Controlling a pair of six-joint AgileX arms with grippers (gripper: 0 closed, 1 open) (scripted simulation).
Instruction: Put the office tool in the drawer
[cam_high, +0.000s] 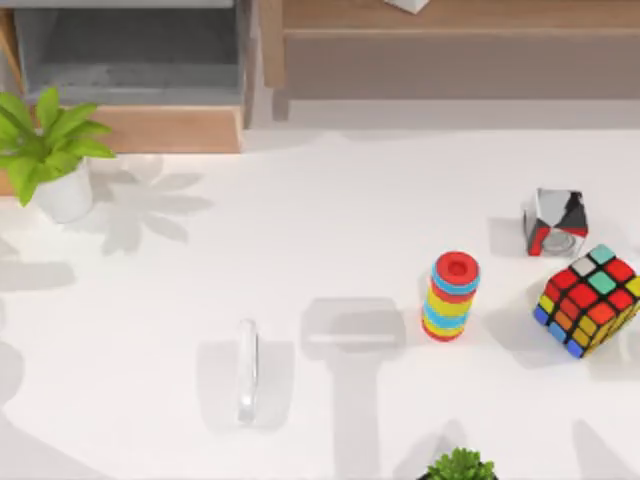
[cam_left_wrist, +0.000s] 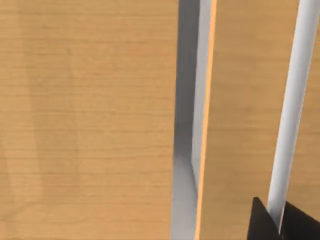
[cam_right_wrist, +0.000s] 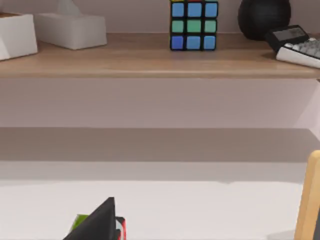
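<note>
The office tool (cam_high: 246, 370), a slim see-through bar with rounded ends, lies on the white table left of centre, near the front edge. Nothing touches it. The drawer (cam_high: 130, 60) stands pulled out at the back left, showing its grey lining behind the tan wood front panel (cam_high: 165, 130). In the left wrist view, dark parts of my left gripper (cam_left_wrist: 280, 222) sit close against light wood panels (cam_left_wrist: 90, 120), beside a white bar (cam_left_wrist: 292, 110). A dark part of my right gripper (cam_right_wrist: 100, 222) shows low in the right wrist view, facing the shelf.
A leafy plant (cam_high: 45, 150) in a white pot stands by the drawer. A clear boxy block (cam_high: 350, 330), a coloured ring stack (cam_high: 452, 295), a glossy cube (cam_high: 555, 222) and a puzzle cube (cam_high: 590, 300) sit to the right. A brown shelf (cam_high: 450, 50) spans the back.
</note>
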